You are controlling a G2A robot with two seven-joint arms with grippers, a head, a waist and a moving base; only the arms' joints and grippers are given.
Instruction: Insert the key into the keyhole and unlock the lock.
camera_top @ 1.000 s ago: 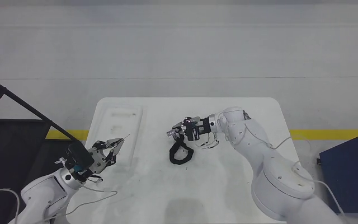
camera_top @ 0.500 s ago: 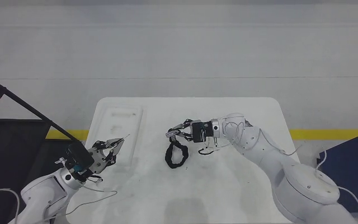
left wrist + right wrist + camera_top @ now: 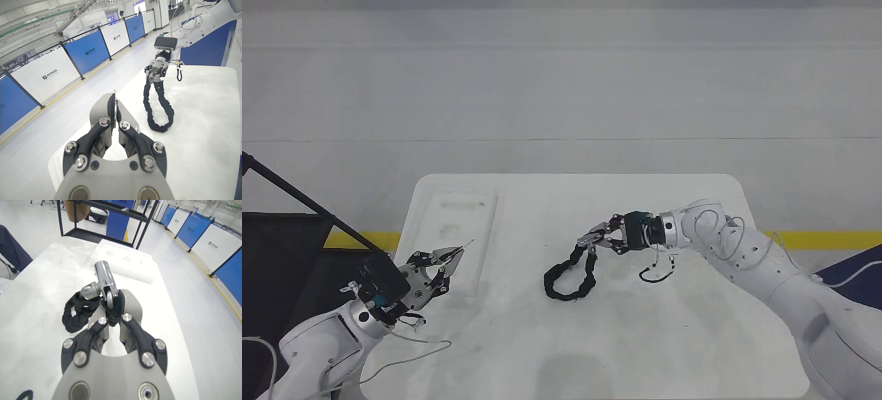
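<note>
Step in hand: presenting the lock to the key. The two are held apart in the air, so insertion has not begun.
Left gripper [image 3: 114,102]: pinched tight on the key [image 3: 115,105], a thin metal blade that sticks out past the fingertips. It sits at the desk's [image 3: 692,330] near left edge, beside the white foam tray [image 3: 457,215].
Right gripper [image 3: 111,302]: clamped on the lock [image 3: 104,275] at its base, where the black-sleeved chain [image 3: 73,317] joins the chrome cylinder.
Lock position: raised over the middle of the desk, with the chain hanging in a loop that rests on the surface.
Keyhole [image 3: 150,77]: on the cylinder's round end face, turned roughly toward the left gripper and well apart from the key.
Next move, as a judgement: close the gap between the arms, set the blade on the cylinder's axis with its flat matching the slot, push it in, then turn it.
Risk: the blade is thin and the keyhole small, so a slight tilt would likely make it jam on the face.
Writing: none can be made out on the lock or key. The blue and white barrier panels [image 3: 90,51] behind carry a printed logo.
</note>
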